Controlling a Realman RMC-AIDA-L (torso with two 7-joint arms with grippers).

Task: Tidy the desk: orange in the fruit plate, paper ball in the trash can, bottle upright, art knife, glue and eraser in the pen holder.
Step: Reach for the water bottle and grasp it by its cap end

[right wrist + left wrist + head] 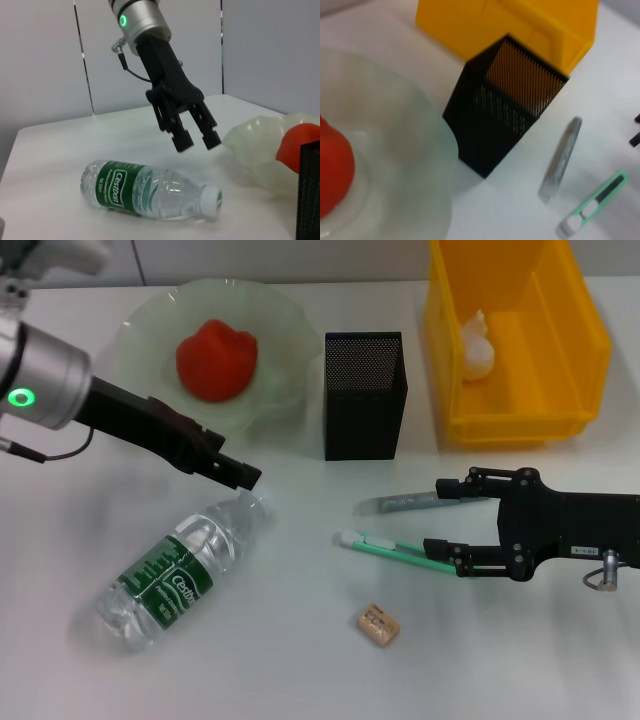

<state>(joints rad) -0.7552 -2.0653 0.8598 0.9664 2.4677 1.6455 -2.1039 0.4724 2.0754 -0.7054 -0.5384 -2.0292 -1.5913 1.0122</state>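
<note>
A clear water bottle (pixel 185 570) with a green label lies on its side on the white desk, cap toward the back right. My left gripper (pixel 245 477) is open and hovers just above the cap end; the right wrist view shows it (pixel 198 142) apart from the bottle (pixel 145 190). The orange (pixel 215 360) sits in the pale green fruit plate (pixel 140 330). The paper ball (pixel 478 345) lies in the yellow bin (pixel 520 425). My right gripper (pixel 435 517) is open between the grey glue stick (pixel 400 503) and the green art knife (pixel 385 547). The eraser (pixel 378 624) lies nearer the front.
The black mesh pen holder (pixel 365 395) stands between plate and bin. The left wrist view shows the pen holder (pixel 505 110), the plate (pixel 395 150), the glue stick (pixel 562 157) and the art knife (pixel 595 202).
</note>
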